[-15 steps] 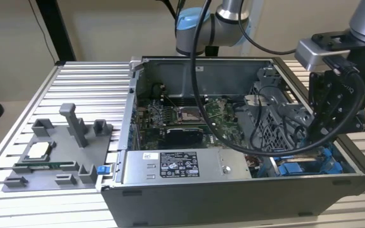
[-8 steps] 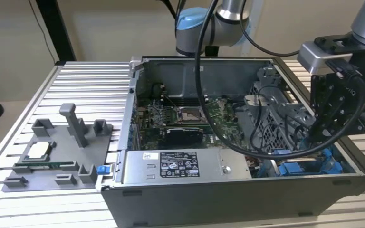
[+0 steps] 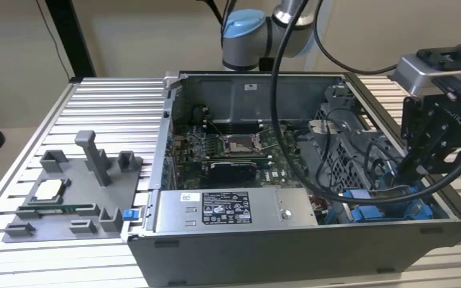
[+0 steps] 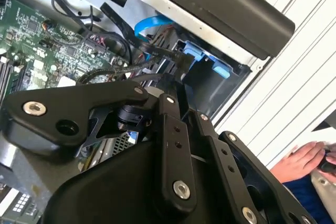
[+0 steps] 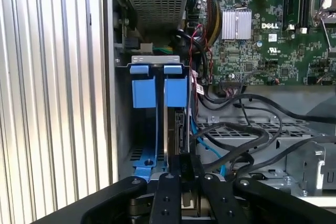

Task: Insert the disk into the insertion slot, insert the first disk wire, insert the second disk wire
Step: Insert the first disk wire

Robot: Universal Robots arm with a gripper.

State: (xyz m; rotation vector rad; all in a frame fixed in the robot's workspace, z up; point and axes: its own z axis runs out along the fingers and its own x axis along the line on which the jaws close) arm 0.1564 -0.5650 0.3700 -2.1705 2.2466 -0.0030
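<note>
Ribbed aluminium table carries an open grey computer case, lying on its side with its inside facing up. At the case's near corner, on the exterior view's right, the black gripper reaches down into the insertion slot, a bay of grey perforated metal lined with bright blue plastic rails. The disk, a flat silver-grey hard drive in a blue plastic bracket, appears to stand edge-on inside that slot, directly beneath the gripper. Whether the gripper is clamped on it or loose cannot be told.

Thick black cables crowd the slot on its inner side. A thin light-blue data cable runs just beside the disk. Beyond them lies the green motherboard. A silver labelled power-supply box sits along the case's near wall, to the exterior view's left of the slot. Outside the case, on the exterior view's left, a grey plastic fixture tray rests on the table. In the second wrist view, a person's hand with a blue sleeve shows over the table, outside the case wall.
</note>
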